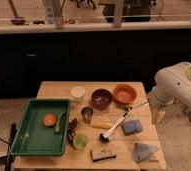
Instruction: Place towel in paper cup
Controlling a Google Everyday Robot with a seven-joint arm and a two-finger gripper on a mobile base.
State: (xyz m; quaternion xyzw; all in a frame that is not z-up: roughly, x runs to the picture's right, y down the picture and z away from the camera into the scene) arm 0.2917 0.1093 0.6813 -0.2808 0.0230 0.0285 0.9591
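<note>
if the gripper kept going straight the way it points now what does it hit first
The gripper, low at the right edge of the table, seems to point left across it. First in that line is probably the white brush handle, though depth is unclear.

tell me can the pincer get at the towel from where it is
Probably yes. The pincer hangs by the right edge of the table, and the bluish towel lies uncovered at the front right corner, with the blue sponge apart from it.
</note>
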